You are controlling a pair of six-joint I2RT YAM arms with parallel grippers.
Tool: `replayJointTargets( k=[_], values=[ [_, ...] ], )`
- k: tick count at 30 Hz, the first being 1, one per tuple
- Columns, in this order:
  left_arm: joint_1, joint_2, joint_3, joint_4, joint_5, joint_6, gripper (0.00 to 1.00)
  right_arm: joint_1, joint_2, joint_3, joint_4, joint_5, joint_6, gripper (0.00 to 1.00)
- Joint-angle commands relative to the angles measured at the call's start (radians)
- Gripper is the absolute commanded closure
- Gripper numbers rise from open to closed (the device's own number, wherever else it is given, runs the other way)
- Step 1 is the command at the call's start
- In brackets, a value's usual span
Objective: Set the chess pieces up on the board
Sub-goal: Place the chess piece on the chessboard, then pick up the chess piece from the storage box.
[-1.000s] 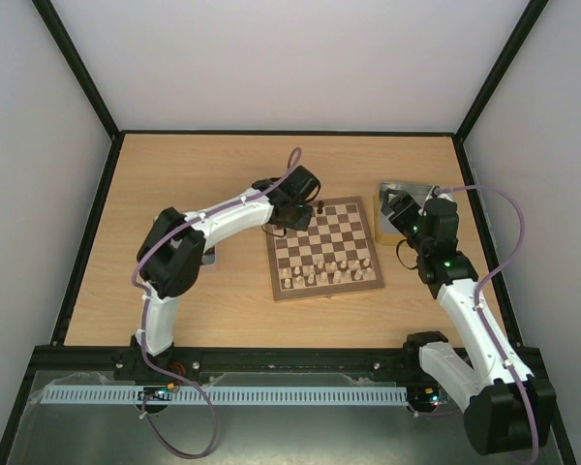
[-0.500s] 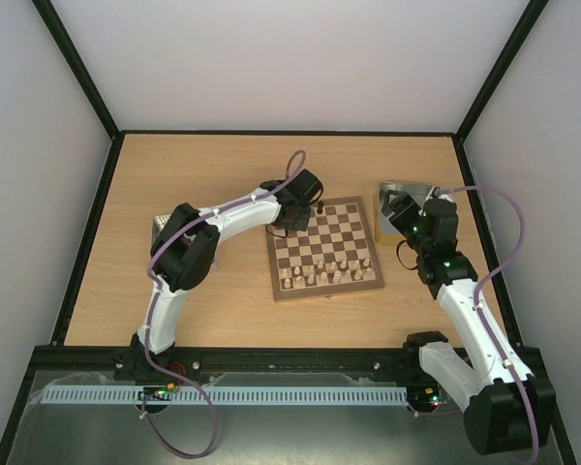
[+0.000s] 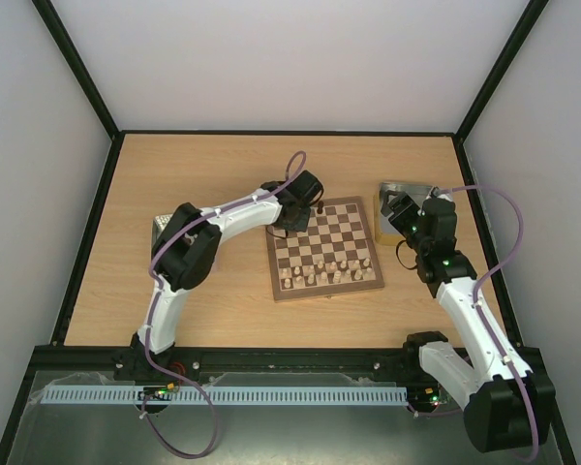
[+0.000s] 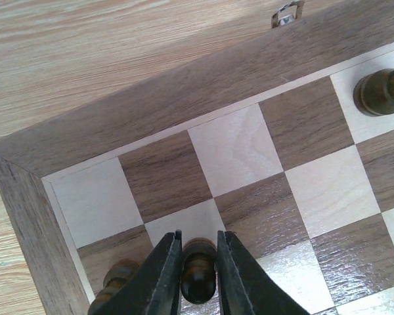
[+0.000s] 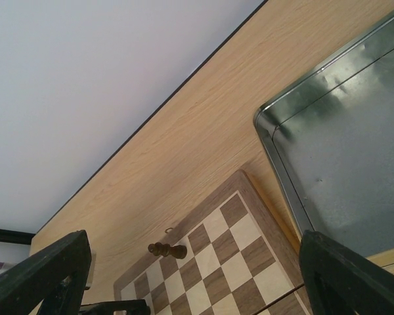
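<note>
Pale wood makes up the bench [image 3: 203, 174], walled in white behind a black frame. At its middle lies the board [image 3: 344, 228], with cream pieces [image 3: 329, 271] crowded on the two rows nearest the arm bases.

The left pincer [image 4: 199, 246] reaches over the board's far left corner. Its two dark fingers [image 4: 163, 279] stand narrow and upright on either side of a dark piece [image 4: 198, 285] that sits on a square one row in from the border. No gap shows between fingers and piece, but I cannot tell whether they press on it or have let go. A second dark piece [image 4: 113, 289] stands just beside it, nearer the side border, and a third [image 4: 381, 92] stands well apart on a cream square of the far row.

The right pincer [image 5: 194, 262] hangs released, fingers spread wide with nothing between them, by the metal tray [image 5: 354, 144] just off the board's far right corner
</note>
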Motion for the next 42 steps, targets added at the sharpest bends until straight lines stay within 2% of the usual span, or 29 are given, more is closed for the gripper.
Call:
replayJointTargets(
  k=[1,12,18,27,33,38,42],
  values=[
    [0.010,0.025,0.033,-0.009,-0.003,-0.001,0.80,0.005,0.006,0.000,-0.007,0.011,-0.012,0.14],
    [0.027,-0.017,0.089,-0.012,0.027,0.005,0.71,0.004,0.009,0.010,-0.011,0.009,-0.015,0.14],
    [0.059,-0.113,0.038,-0.006,0.013,-0.017,0.65,0.005,0.006,0.012,-0.015,0.007,-0.017,0.14],
    [0.189,-0.484,-0.350,0.109,-0.036,-0.127,0.56,0.004,0.009,0.012,-0.010,0.002,-0.016,0.14],
    [0.340,-0.691,-0.632,0.168,-0.010,-0.206,0.57,0.004,0.023,0.010,-0.003,-0.003,-0.011,0.14],
    [0.484,-0.801,-0.808,0.218,0.057,-0.238,0.60,0.004,0.028,0.009,0.002,-0.006,-0.007,0.15],
    [0.584,-0.823,-0.909,0.274,0.094,-0.258,0.63,0.004,0.036,0.011,0.007,-0.016,0.003,0.15]
  ],
)
